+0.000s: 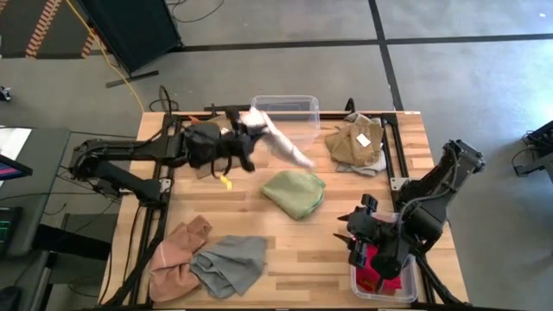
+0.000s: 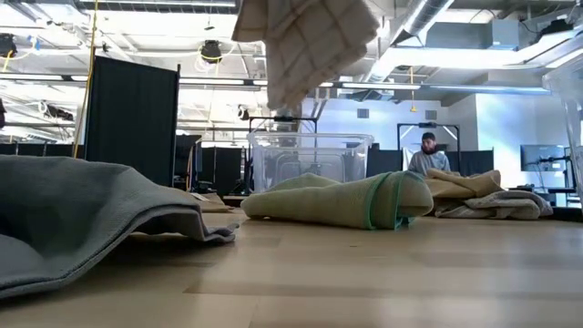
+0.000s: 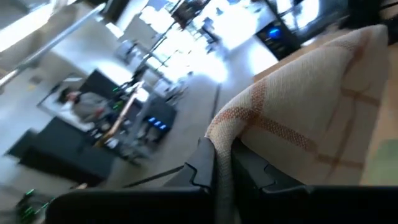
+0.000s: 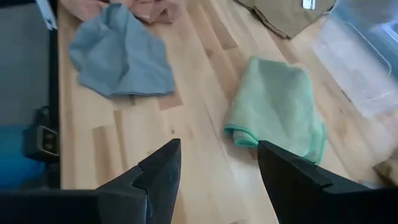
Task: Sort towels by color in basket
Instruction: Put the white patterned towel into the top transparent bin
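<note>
— Two bins, one cloth in the air. Where is it hanging?

— My left jaws are clenched on the white checked towel with thin orange lines, up in the upper middle of the high view. It trails from them toward the right of the frame and a little downward, its long axis slanted, the free end past the near edge of the clear plastic bin that stands at the top centre of the tabletop.

— So which way is the bin from the grip?

— Just to the right and slightly up-frame. I judge the drop needs a short shift that way, so the dangling tail falls inside the wall and not over it.

— And your other arm?

— My right jaws stand released and empty at the lower right, over the second clear bin with red cloth in it. The light green folded towel lies up-frame and left of them, in the middle of the tabletop, nearer to them than to my busy left arm; they could take it next.
</note>
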You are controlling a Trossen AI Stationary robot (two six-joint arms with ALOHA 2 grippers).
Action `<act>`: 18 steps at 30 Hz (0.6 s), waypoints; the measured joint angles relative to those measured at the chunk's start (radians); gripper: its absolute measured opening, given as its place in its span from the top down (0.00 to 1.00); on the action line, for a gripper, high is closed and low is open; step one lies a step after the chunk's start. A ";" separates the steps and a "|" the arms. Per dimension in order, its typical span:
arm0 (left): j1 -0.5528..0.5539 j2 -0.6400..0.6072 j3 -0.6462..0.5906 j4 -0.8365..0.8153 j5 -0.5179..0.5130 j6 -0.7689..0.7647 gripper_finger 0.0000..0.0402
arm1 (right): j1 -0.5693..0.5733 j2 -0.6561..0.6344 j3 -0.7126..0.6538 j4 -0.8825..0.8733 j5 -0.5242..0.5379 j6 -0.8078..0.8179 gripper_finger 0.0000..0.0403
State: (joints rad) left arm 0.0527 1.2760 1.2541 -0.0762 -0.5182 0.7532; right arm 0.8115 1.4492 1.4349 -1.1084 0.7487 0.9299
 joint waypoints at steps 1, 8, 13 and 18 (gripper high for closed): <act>0.021 0.000 0.000 0.011 0.001 0.009 0.95 | -0.004 0.011 0.000 0.000 0.000 -0.010 0.41; 0.205 0.012 0.000 0.039 0.118 0.006 0.95 | -0.050 0.084 0.000 -0.002 0.002 -0.047 0.41; 0.324 0.053 0.001 0.062 0.235 -0.046 0.95 | -0.070 0.145 0.000 -0.001 0.003 -0.049 0.41; 0.404 0.125 0.002 0.117 0.292 -0.069 0.95 | -0.075 0.200 0.000 0.017 0.003 -0.049 0.41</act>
State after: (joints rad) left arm 0.4565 1.4013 1.2556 0.0410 -0.2264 0.6840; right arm 0.7361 1.6492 1.4345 -1.0918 0.7520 0.8814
